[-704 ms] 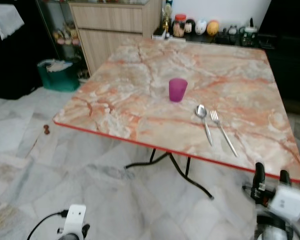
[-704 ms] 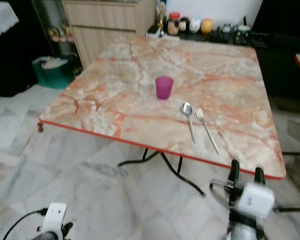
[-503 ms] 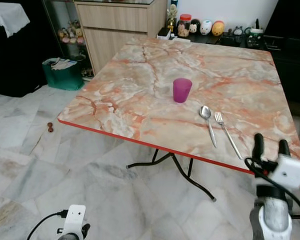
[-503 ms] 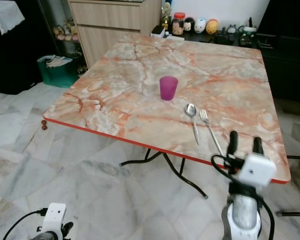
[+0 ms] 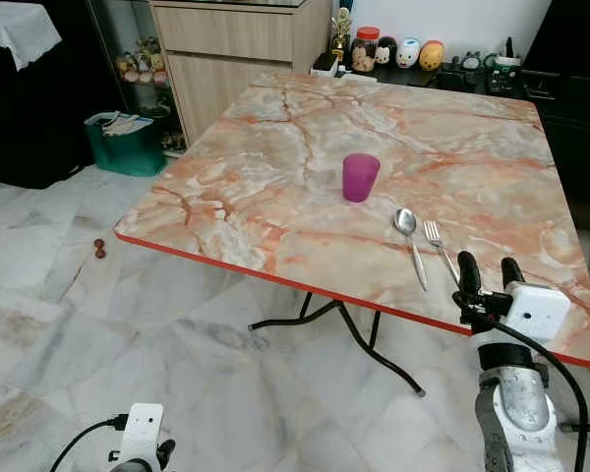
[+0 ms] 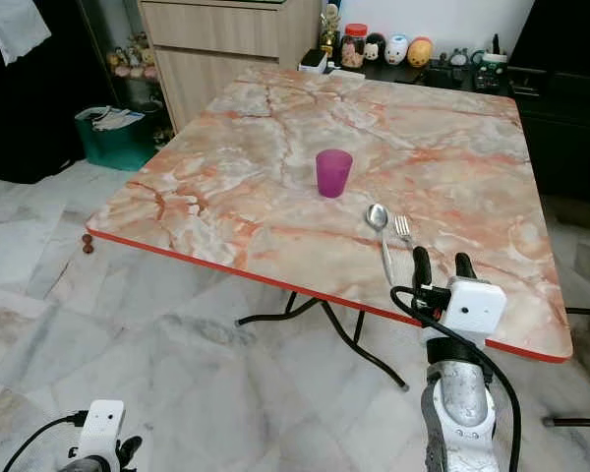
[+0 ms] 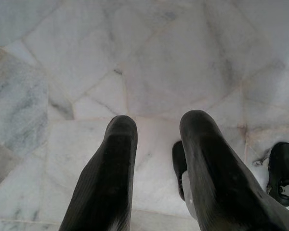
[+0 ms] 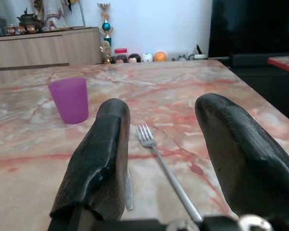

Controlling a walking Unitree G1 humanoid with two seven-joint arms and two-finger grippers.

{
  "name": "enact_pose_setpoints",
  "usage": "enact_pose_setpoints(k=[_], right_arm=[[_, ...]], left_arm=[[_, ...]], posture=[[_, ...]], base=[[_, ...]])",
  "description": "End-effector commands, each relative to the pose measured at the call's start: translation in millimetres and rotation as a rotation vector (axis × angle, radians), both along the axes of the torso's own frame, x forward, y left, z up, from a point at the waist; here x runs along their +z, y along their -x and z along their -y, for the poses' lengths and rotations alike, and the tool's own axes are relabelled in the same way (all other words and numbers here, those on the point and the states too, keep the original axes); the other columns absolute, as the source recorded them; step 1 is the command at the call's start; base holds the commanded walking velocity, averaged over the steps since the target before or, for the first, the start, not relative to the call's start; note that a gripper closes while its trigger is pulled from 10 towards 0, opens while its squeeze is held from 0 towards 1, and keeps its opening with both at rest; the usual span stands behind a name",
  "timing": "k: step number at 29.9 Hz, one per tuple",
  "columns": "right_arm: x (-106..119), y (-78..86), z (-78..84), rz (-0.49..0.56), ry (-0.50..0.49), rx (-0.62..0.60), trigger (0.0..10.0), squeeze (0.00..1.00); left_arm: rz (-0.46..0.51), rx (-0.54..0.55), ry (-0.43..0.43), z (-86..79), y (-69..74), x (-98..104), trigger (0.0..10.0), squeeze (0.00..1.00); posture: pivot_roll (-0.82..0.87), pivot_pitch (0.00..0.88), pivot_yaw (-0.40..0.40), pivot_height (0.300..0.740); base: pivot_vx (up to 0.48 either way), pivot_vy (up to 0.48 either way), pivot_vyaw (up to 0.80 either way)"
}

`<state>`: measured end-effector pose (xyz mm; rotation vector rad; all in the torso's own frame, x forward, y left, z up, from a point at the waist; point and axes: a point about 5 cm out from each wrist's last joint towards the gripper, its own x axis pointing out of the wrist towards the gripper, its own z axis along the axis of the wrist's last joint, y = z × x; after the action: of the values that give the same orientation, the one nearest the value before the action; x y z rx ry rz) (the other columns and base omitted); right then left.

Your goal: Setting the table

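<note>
The right hand (image 5: 491, 272) is over the desk (image 5: 275, 187) edge.
It is held open and empty above the fork (image 8: 166, 171); the left hand (image 7: 159, 139), parted, is hung idle.

Upright purple cup (image 5: 360, 177); spoon (image 5: 409, 243) and fork (image 5: 439, 249) lie side by side

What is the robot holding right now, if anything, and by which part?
Nothing. The right gripper is open above the table's near edge, with the fork lying between its fingers untouched. The left gripper hangs open over the floor.
</note>
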<state>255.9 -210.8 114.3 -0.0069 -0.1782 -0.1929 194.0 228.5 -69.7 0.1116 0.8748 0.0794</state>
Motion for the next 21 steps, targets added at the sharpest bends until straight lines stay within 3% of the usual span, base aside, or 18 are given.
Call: enact_pose_setpoints(k=[1, 10, 14, 21], right_arm=[[8.3, -2.4, -1.2, 0.025, -0.005, -0.009, 10.0, 0.0], [18.3, -10.7, 4.2, 0.044, -0.02, -0.025, 10.0, 0.0], [18.1, -10.7, 10.9, 0.035, -0.004, -0.038, 10.0, 0.0], [21.2, -11.4, 9.2, 0.042, 0.003, -0.027, 10.0, 0.0]], left_arm=[[-0.028, 0.011, -0.001, -0.7, 7.1, -3.9, 10.0, 0.0], [-0.023, 0.03, -0.005, -7.1, 9.7, -3.3, 10.0, 0.0], [-0.024, 0.027, -0.005, -4.9, 10.8, -4.4, 10.0, 0.0], [-0.022, 0.021, -0.003, -0.1, 9.6, -5.0, 10.0, 0.0]], posture=[[0.03, 0.0, 0.005, 0.731], [0.03, 0.0, -0.005, 0.731], [0.04, 0.0, -0.01, 0.731], [0.03, 0.0, -0.011, 0.731]], base=[[0.0, 0.0, 0.0], [0.259, 0.0, 0.0], [0.303, 0.0, -0.64], [0.314, 0.0, 0.0]])
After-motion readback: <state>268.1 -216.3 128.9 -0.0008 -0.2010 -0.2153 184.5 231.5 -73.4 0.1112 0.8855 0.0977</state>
